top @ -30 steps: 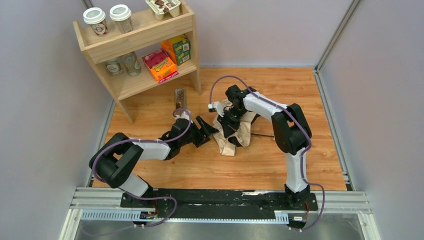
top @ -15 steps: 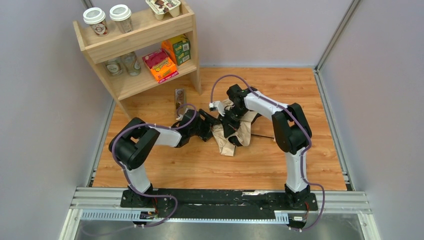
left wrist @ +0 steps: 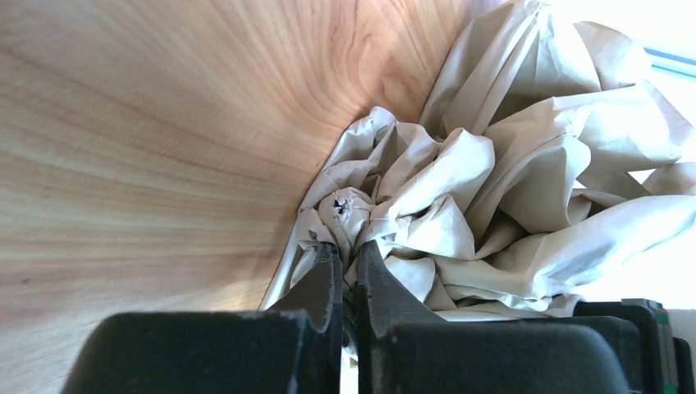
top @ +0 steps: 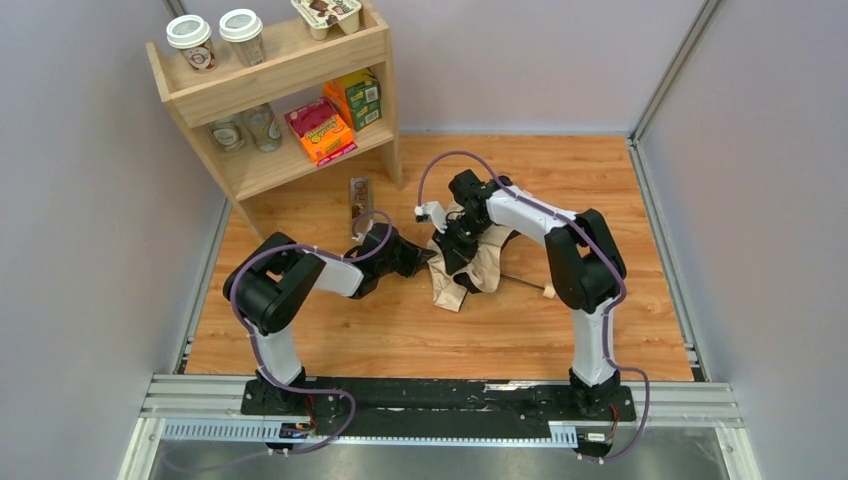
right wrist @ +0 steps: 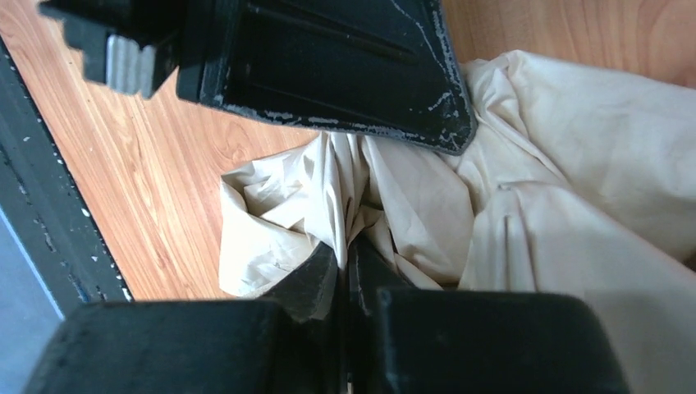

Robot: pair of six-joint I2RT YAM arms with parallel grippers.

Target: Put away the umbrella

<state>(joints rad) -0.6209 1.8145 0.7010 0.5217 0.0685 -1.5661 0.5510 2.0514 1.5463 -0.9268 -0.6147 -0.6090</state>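
Top view: the shelf (top: 285, 62) at upper left holds cups (top: 190, 42) and boxes (top: 322, 130). The crumpled umbrella (top: 487, 266) lies mid-tabletop (top: 400, 330), with the left arm (top: 310, 275) and right arm (top: 560, 235) reaching low to it.
Left wrist view: the left tool (left wrist: 348, 264) pinches umbrella fabric.
Right wrist view: the right tool (right wrist: 343, 264) is clamped on a fold.

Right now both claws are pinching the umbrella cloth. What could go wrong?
1. The left gripper and right gripper each pinch only loose folds of the umbrella, not anything stiff. The cloth might slip out, or tear if the arms pull apart.
2. The shaft sticks out sideways, held by neither gripper, so it could swing or drag when the bundle is lifted.
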